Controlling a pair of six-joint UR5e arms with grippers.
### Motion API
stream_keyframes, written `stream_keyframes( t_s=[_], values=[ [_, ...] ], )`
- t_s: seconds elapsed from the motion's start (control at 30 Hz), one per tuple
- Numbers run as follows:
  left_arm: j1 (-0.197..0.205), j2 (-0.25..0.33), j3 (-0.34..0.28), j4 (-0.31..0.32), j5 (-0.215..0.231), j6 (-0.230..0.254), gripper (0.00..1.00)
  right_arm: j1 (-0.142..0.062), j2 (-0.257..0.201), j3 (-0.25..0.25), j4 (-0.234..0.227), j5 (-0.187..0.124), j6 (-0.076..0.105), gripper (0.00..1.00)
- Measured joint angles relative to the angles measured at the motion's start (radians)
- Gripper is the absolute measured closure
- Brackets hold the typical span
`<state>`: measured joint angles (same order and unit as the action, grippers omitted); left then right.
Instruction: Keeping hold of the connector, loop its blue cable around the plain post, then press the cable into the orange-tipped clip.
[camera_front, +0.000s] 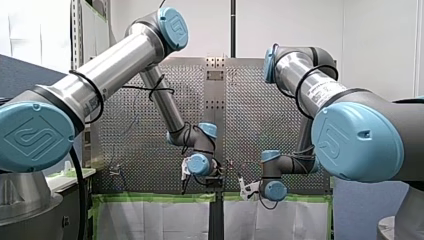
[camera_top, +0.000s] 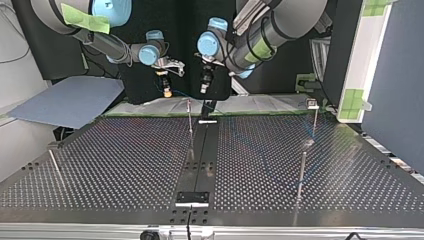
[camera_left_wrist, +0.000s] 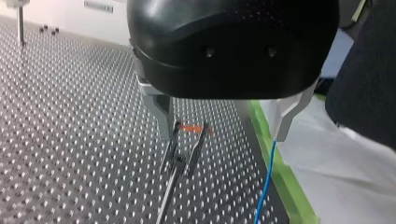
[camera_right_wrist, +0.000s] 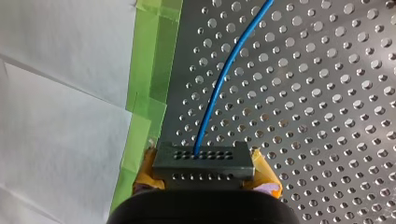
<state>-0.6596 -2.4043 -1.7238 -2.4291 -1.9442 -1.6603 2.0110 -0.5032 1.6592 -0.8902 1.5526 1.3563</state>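
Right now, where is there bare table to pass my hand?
Bare table lies between the thin post at the top view's left and the black centre rail, and between that rail and the right-hand post. The far edge is crowded: my left claw, my right claw and the blue cable.

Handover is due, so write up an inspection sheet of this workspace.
Surface: perforated table, green tape along one edge.
Job's things: connector held in right gripper; orange-tipped clip ahead of left gripper; posts upright.
Clutter: nothing seen.
Grippers: right gripper shut on connector, yellow pads; left gripper open, metal fingers.
Cables: blue cable leaves connector, passes a left fingertip, not in clip.
Surroundings: white paper beyond tape; blue sheet beside table.
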Motion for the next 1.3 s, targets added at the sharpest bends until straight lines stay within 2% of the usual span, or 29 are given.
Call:
stream_keyframes(
  t_s=[0.13,0.33,0.5,0.67,0.8,0.97,1.3],
  values=[
    [0.006,0.0,0.001,0.008,-0.009,0.018,0.0,0.0,0.0,0.0,0.0,0.0,0.0,1.0],
    [0.012,-0.001,0.021,0.055,0.034,0.037,0.0,0.0,0.0,0.0,0.0,0.0,0.0,1.0],
    [0.013,-0.003,0.043,0.073,0.084,0.017,0.0,0.0,0.0,0.0,0.0,0.0,0.0,1.0],
    [0.016,-0.009,0.061,0.067,0.106,-0.003,0.0,0.0,0.0,0.0,-0.002,0.0,0.0,1.0],
    [0.016,-0.036,0.089,0.04,0.098,-0.002,0.0,0.0,0.0,0.0,-0.005,0.0,0.001,1.0],
    [0.013,-0.074,0.116,-0.004,0.065,0.021,0.0,0.0,0.0,0.0,-0.003,0.0,0.001,1.0],
    [0.016,-0.081,0.12,-0.034,0.048,0.021,0.0,0.0,0.0,0.0,-0.001,0.0,0.0,1.0]
  ],
)
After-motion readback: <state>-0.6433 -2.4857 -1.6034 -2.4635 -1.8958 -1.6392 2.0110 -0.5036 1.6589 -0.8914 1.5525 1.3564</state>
